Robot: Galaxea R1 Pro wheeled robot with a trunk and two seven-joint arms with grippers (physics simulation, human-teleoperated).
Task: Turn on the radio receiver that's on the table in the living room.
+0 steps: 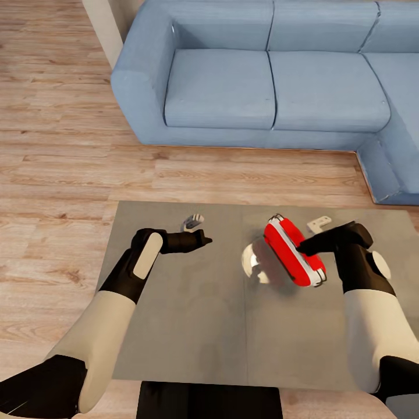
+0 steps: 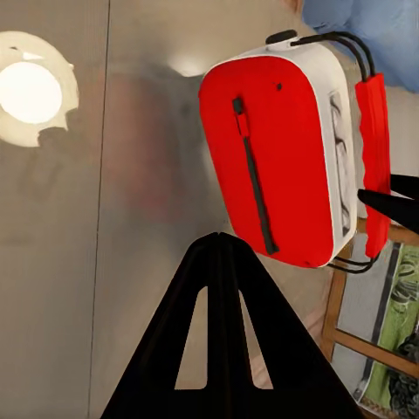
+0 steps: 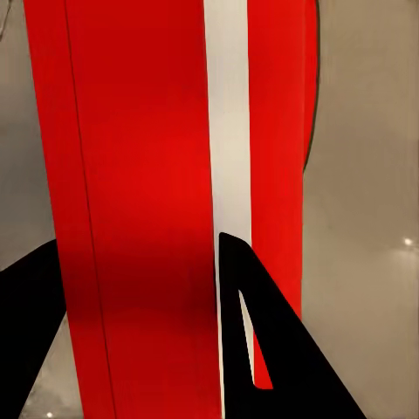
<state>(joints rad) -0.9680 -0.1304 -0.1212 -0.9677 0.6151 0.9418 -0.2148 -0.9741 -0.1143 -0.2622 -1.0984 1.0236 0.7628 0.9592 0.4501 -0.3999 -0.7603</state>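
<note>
Radio receiver (image 1: pixel 293 251) held above table (image 1: pixel 186 326), between spread fingers of right gripper (image 1: pixel 304 247).

Both arms reach forward, elbows bent. The left gripper (image 1: pixel 205 239) hangs free toward eleven o'clock, fingers pressed together (tips pointing to three o'clock). The right gripper (image 1: pixel 302 249), toward one o'clock, has its fingers (image 3: pixel 262 349) spread, straddling the radio receiver (image 1: pixel 293 251).
</note>
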